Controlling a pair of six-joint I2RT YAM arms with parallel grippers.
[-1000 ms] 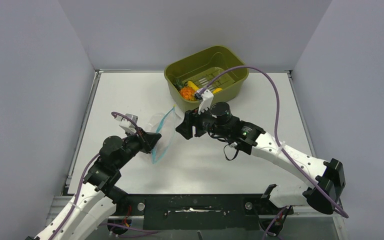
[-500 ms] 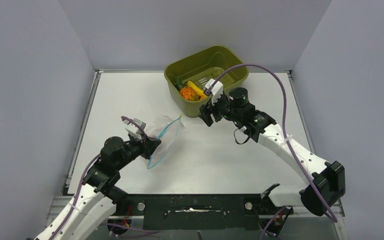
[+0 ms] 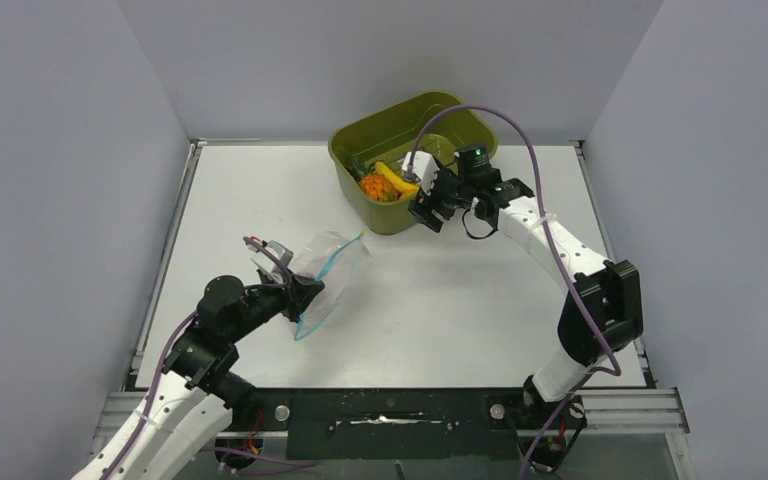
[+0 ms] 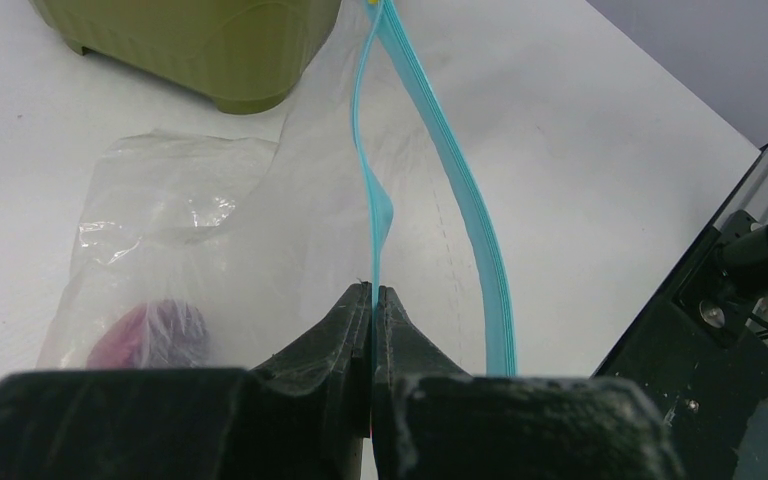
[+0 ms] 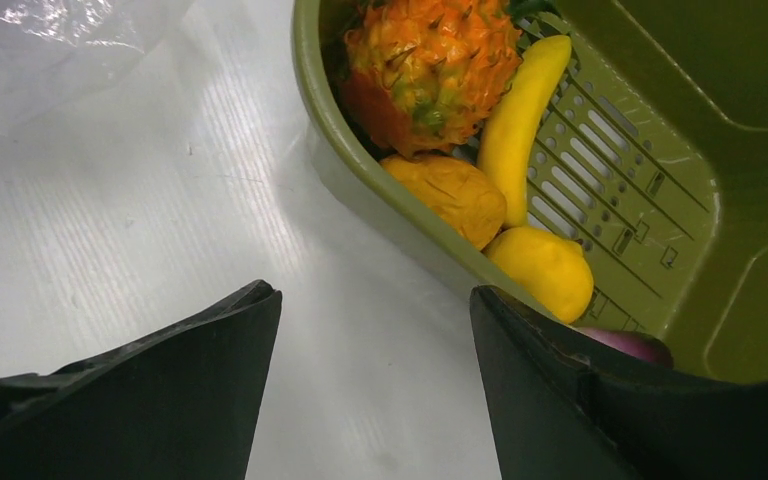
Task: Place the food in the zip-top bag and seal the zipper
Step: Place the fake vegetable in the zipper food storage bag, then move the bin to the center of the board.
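One zipper (image 4: 380,215) pinched in left gripper (image 4: 372,300), right gripper (image 5: 375,295) spread, just before food (image 5: 430,60) in basin (image 5: 360,180).

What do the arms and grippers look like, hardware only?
Both look alike. The left arm and right arm have white link shells and black joint housings, with a purple cable looping along each. The left gripper and right gripper each have two matte black wedge-shaped fingers. A white camera mount sits at the wrist. No markings are legible.

I count one zip-top bag (image 3: 325,270), one basin (image 4: 210,40), one banana (image 5: 520,115), one orange fruit (image 5: 430,60), two yellow-orange pieces (image 5: 450,195), two purple pieces (image 4: 150,335)
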